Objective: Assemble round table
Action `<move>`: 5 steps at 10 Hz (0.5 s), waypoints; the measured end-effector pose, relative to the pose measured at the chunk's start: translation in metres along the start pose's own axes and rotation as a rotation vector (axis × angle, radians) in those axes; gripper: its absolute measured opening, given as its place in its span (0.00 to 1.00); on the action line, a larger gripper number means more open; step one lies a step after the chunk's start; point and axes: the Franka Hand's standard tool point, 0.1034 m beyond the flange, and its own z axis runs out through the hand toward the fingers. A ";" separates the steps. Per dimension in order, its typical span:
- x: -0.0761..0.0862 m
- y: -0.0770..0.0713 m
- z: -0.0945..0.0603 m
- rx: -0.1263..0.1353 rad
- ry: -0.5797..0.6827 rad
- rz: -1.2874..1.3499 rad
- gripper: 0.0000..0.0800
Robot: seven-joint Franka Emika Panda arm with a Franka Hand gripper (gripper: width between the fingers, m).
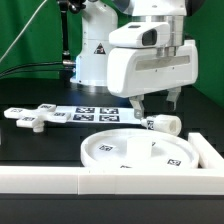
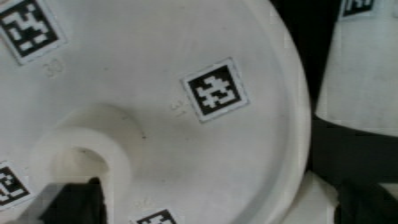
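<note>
The large white rimmed round disc (image 1: 135, 150) lies flat on the table near the front wall. It fills the wrist view (image 2: 178, 110), showing several square markers and a central hub. The short cylindrical leg (image 1: 165, 124) lies on its side just behind the disc, and shows at the wrist view's edge (image 2: 365, 90). The flat cross-shaped piece (image 1: 35, 117) lies at the exterior view's far left. My gripper (image 1: 157, 108) hangs open and empty above the disc, close to the leg. In the wrist view the gripper (image 2: 214, 205) has only dark finger edges showing.
The marker board (image 1: 95, 113) lies flat behind the disc. A long white border wall (image 1: 100, 180) runs along the front and turns up the exterior view's right (image 1: 208, 150). The robot base (image 1: 90, 60) stands behind.
</note>
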 end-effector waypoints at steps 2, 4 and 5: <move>0.003 -0.012 0.004 0.004 0.002 0.040 0.81; 0.002 -0.014 0.004 0.015 -0.029 0.037 0.81; 0.003 -0.014 0.004 0.013 -0.025 0.036 0.81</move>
